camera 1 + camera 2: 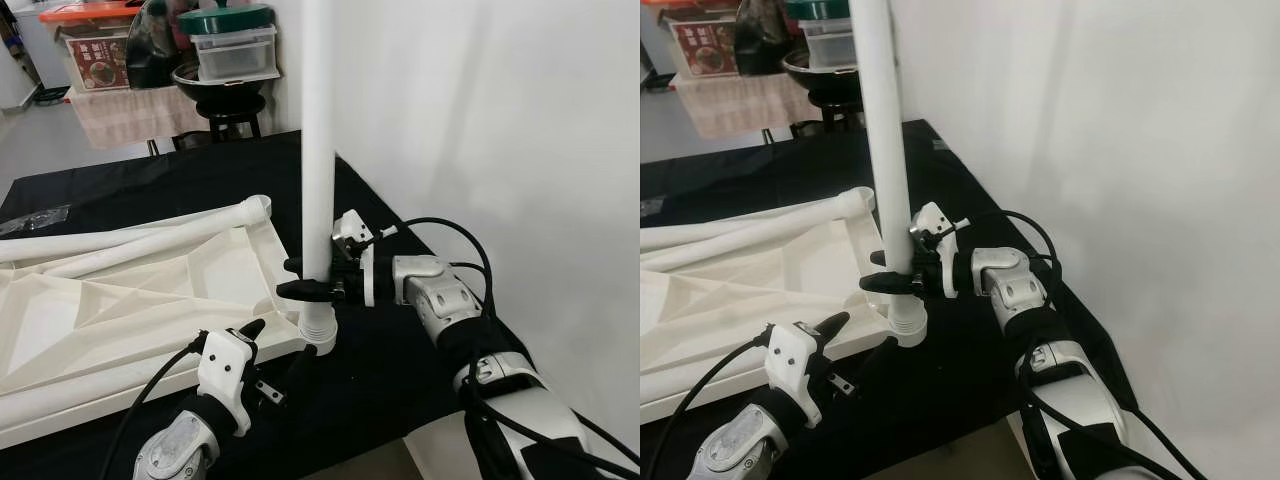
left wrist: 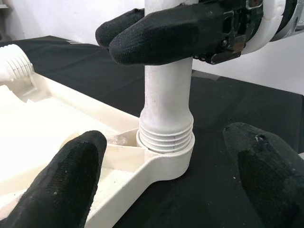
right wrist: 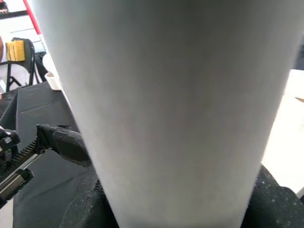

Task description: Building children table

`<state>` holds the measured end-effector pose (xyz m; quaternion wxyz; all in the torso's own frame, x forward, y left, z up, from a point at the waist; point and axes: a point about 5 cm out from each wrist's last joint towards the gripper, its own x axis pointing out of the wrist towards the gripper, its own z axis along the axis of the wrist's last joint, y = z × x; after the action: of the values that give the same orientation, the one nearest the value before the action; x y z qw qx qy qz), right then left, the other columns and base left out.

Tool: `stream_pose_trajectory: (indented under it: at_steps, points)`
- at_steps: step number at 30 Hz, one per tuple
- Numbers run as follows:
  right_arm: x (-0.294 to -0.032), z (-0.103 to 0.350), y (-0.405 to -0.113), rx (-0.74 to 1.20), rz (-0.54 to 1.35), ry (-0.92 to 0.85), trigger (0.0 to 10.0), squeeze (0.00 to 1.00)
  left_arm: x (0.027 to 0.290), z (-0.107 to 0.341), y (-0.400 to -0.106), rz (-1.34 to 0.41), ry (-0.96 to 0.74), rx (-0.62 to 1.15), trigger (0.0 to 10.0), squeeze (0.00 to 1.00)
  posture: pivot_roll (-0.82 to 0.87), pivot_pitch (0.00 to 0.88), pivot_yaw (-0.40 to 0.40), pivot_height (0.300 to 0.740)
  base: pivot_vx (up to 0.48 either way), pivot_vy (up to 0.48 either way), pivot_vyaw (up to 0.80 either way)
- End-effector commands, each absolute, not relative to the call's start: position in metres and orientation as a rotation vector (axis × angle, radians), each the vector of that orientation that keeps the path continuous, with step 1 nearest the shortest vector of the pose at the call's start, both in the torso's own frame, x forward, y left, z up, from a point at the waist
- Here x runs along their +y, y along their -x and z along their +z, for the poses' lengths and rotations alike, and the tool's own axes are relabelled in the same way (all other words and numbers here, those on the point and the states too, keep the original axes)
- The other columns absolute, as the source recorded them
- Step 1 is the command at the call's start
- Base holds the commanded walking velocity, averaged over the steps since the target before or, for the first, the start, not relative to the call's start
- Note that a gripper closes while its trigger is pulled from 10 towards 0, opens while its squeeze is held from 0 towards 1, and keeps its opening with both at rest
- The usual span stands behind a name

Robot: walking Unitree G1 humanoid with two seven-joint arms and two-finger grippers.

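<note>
A white table top [image 1: 120,310] lies upside down on the black-covered table. One white leg [image 1: 318,150] stands upright in its near corner socket [image 2: 166,159], the threaded collar [image 2: 166,133] just above the socket rim. My right gripper [image 1: 305,278] is shut on this leg just above the collar, and its black fingers [image 2: 156,38] wrap the tube. Low in front of the socket, my left gripper [image 1: 278,350] is open, a fingertip on either side of the corner and touching nothing. In the right wrist view the leg [image 3: 166,95] is very close.
Two more white legs [image 1: 130,240] lie across the far side of the table top. A white wall [image 1: 500,120] runs close along the right. The black cloth's edge [image 1: 420,420] is near my arms. Stacked containers [image 1: 230,50] stand on a stool behind the table.
</note>
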<state>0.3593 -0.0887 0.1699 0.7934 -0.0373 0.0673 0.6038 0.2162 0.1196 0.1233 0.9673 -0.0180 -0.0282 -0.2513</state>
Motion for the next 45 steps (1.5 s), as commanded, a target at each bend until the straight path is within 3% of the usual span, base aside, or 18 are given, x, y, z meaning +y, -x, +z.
stream_pose_trajectory:
  at_steps: [1,3,4,6,10,16,17,18,19,20,25,26,27,34,41,42,43,45]
  points:
    - [-0.099,0.163,-0.361,0.172,1.212,0.052,0.0,0.00,0.121,0.120,-0.216,-0.493,0.041,-0.044,10.0,0.00,0.01,0.018,-0.009,0.740,0.000,0.000,0.00]
    - [-0.103,0.156,-0.360,0.182,1.109,0.052,0.0,0.00,0.122,0.121,-0.215,-0.490,0.045,-0.045,10.0,0.00,0.00,0.032,-0.007,0.740,0.000,0.000,0.00]
    - [-0.108,0.146,-0.364,0.196,0.813,0.074,0.0,0.00,0.122,0.122,-0.215,-0.489,0.047,-0.045,10.0,0.00,0.00,0.039,-0.006,0.740,0.000,0.000,0.00]
    - [-0.109,0.133,-0.349,0.211,0.524,0.056,0.0,0.00,0.124,0.122,-0.215,-0.485,0.047,-0.045,10.0,0.00,-0.02,0.053,-0.002,0.740,0.000,0.000,0.00]
    - [-0.095,0.127,-0.320,0.188,0.391,0.086,0.0,0.00,0.127,0.123,-0.215,-0.481,0.045,-0.042,10.0,0.00,-0.06,0.051,0.027,0.740,0.000,0.000,0.00]
    - [-0.089,0.125,-0.333,0.188,0.463,0.092,0.0,0.00,0.128,0.123,-0.216,-0.480,0.042,-0.036,10.0,0.00,-0.01,0.046,0.009,0.740,0.000,0.000,0.00]
    - [-0.087,0.125,-0.335,0.192,0.456,0.095,10.0,0.00,0.128,0.123,-0.216,-0.479,0.040,-0.035,10.0,0.00,-0.02,0.048,0.016,0.740,0.000,0.000,0.00]
    - [-0.087,0.125,-0.335,0.192,0.456,0.095,10.0,0.00,0.128,0.123,-0.216,-0.479,0.040,-0.035,10.0,0.00,-0.02,0.048,0.016,0.740,0.000,0.000,0.00]
    - [-0.083,0.128,-0.336,0.183,0.488,0.093,10.0,0.75,0.129,0.123,-0.216,-0.471,0.038,-0.035,10.0,0.00,-0.02,0.049,0.019,0.740,0.000,0.000,0.00]
    - [-0.076,0.132,-0.337,0.177,0.561,0.074,10.0,1.00,0.129,0.122,-0.216,-0.465,0.037,-0.034,10.0,0.00,-0.01,0.047,0.019,0.740,0.000,0.000,0.00]
    - [-0.065,0.143,-0.343,0.142,0.722,0.018,10.0,1.00,0.128,0.122,-0.217,-0.469,0.041,-0.031,10.0,0.00,-0.01,0.039,0.014,0.740,0.000,0.000,0.00]
    - [-0.061,0.154,-0.343,0.104,0.846,0.003,10.0,0.68,0.127,0.121,-0.218,-0.475,0.043,-0.029,10.0,0.00,-0.01,0.033,0.015,0.740,0.000,0.000,0.00]
    - [-0.058,0.164,-0.344,0.066,0.960,0.001,10.0,0.00,0.127,0.121,-0.218,-0.478,0.045,-0.026,10.0,0.00,-0.01,0.030,0.015,0.740,0.000,0.000,0.00]
    - [-0.062,0.177,-0.346,0.066,1.292,0.092,10.0,0.00,0.126,0.119,-0.220,-0.480,0.047,-0.020,10.0,0.00,0.00,0.010,0.012,0.740,0.000,0.000,0.00]
    - [-0.065,0.179,-0.356,0.104,1.387,0.058,10.0,0.00,0.126,0.117,-0.221,-0.478,0.047,-0.016,10.0,0.00,0.01,0.002,0.012,0.740,0.000,0.000,0.00]
    - [-0.066,0.179,-0.357,0.113,1.398,0.044,4.4,0.00,0.126,0.117,-0.221,-0.478,0.047,-0.015,10.0,0.00,0.01,0.000,0.012,0.740,0.000,0.000,0.00]
    - [-0.067,0.179,-0.358,0.124,1.402,0.026,0.0,0.00,0.126,0.116,-0.220,-0.479,0.048,-0.014,10.0,0.00,0.01,0.000,0.011,0.740,0.000,0.000,0.00]
    - [-0.069,0.177,-0.359,0.134,1.405,0.016,0.0,0.00,0.125,0.116,-0.220,-0.480,0.050,-0.014,10.0,0.00,0.01,0.000,0.010,0.740,0.000,0.000,0.00]
